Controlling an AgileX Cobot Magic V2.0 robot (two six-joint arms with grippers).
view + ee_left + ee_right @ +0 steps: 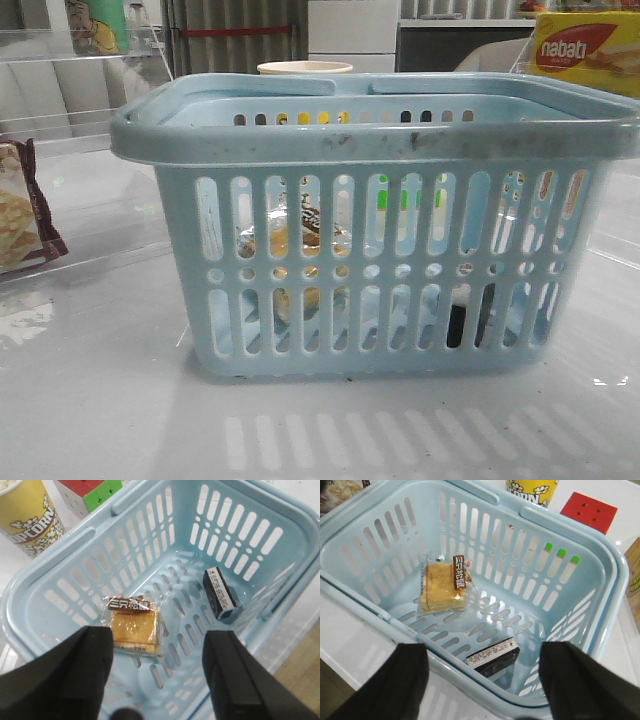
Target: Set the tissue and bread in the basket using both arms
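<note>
Both of the robot's black two-fingered grippers hang spread wide and empty above the large light-blue slotted plastic basket (375, 235): the left gripper (157, 672) over one side, the right gripper (482, 680) over the other, neither touching anything.

On the basket floor the golden-brown bread in its clear crinkly bag with a dark printed label (134, 627) lies flat. Seen from the left wrist, the small white-and-black tissue pack (221, 595) rests well apart from it at about 2 o'clock, near the basket wall; from the front both show only through the slots, the bread (290, 240) left of centre and the tissue (470, 315) low toward 4 o'clock.

With both items apparently delivered, the step in hand looks like the retreat. It is best done by lifting each arm straight up, jaws kept open, until the fingers are clear of the scuffed rim and flat handles, so the basket is not dragged.

Counted: one basket, one bread, one tissue pack, two grippers. Outside stand one yellow popcorn cup (27, 517), one coloured puzzle cube (92, 492), one maroon-edged snack packet (25, 215) and one yellow-and-red wafer box (585, 50).
</note>
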